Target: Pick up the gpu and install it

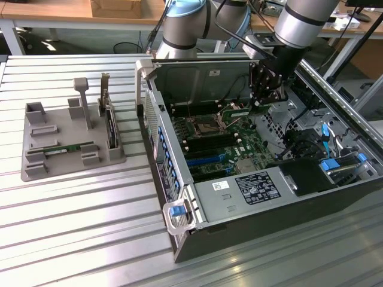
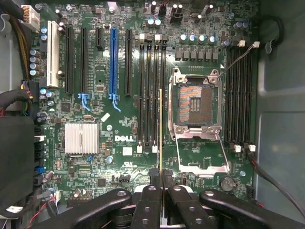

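Fingers point(image 2: 160, 177) were pinched nearly closed on the long, thin green circuit-board gpu stick point(image 2: 160, 124). Nothing else was in the grip.

Key relation: the gpu ran straight out from the fingertips, and the wrist view caught it edge-on as a thin pale line. Its long axis lay parallel to the bank of black memory slots point(image 2: 148, 95) on the green motherboard point(image 2: 95, 162). It sat above the slots of that bank nearest the silver CPU socket point(image 2: 196, 102). I couldn't tell which slot it lined up with; it probably fell between the two nearest the socket, and the edge-on view was too thin to settle it. I couldn't tell whether it was hovering or touching either.

In the exterior view, the fingers point(image 1: 263, 95) hung inside the open black computer case point(image 1: 239, 197), at roughly 1 o'clock from the case's middle. The gpu point(image 1: 238, 110) stuck out from them toward 9 o'clock, edge-down over the board.

Look of the gpu: narrow, green and rigid. No label was readable from either angle.

At 9 o'clock from the case, well apart on the ribbed metal bench point(image 1: 72, 239), stood a grey plastic parts tray point(image 1: 36, 161). It held a second green stick point(image 1: 72, 147) and a dark upright expansion card point(image 1: 111, 128). Neither was near the fingers.
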Controlling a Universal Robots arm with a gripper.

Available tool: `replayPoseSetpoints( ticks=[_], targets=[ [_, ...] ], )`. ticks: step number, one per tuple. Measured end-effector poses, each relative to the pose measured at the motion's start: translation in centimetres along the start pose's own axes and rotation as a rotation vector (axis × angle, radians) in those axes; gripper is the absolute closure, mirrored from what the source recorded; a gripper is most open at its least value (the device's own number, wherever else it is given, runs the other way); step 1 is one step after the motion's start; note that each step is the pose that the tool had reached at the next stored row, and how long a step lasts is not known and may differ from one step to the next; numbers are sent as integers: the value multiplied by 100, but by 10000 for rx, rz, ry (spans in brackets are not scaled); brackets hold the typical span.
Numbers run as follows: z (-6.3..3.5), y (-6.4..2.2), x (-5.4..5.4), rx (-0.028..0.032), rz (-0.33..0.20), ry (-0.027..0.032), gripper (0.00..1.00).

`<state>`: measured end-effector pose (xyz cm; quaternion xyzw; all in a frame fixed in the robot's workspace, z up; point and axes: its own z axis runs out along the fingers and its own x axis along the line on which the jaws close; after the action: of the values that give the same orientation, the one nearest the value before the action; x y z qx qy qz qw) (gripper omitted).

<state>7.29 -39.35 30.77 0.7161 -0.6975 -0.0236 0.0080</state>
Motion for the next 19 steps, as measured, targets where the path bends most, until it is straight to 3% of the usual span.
replayPoseSetpoints(
  ticks=[19],
  targets=[
    [50,-2,1,0,0,1,88]
  ],
)
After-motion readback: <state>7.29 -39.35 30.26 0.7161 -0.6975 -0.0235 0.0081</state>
